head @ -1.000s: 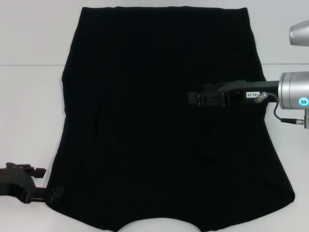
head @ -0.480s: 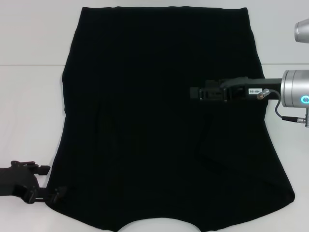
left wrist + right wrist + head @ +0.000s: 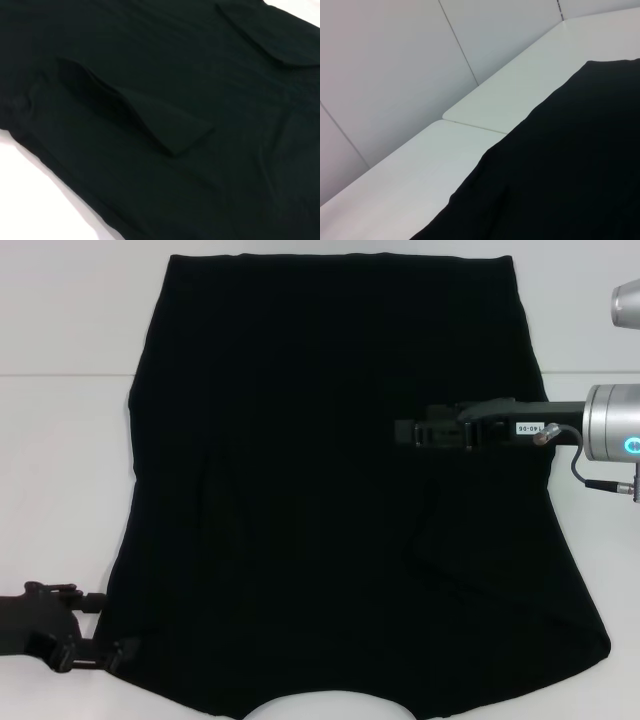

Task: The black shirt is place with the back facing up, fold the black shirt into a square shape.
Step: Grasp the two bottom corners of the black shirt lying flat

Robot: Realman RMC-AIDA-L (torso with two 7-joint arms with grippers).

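The shirt (image 3: 340,490) lies spread flat on the white table (image 3: 60,440), covering most of the middle of the head view, its far hem straight across the top and its near edge curving in at the bottom centre. No lettering shows on the upper side. The sleeves appear tucked inward, so the outline is a plain trapezoid, wider toward the robot. The left wrist view shows the shirt (image 3: 165,150) with a raised fold of fabric running across it and a second flap toward one corner, and a strip of table (image 3: 40,200) along the cloth's edge. The right wrist view shows the shirt (image 3: 560,170) edge lying on the table (image 3: 485,100), with a seam between two tabletop panels and a pale wall beyond.

The left gripper (image 3: 105,645) sits low at the shirt's near left corner, its fingertips at the cloth's edge; it is still wide open and does not yet have hold of the fabric. The right gripper (image 3: 405,432) reaches in from the right, above the shirt's right half, pointing toward the middle. It is black against black cloth, and it is open too, though how wide its spread is cannot be told.
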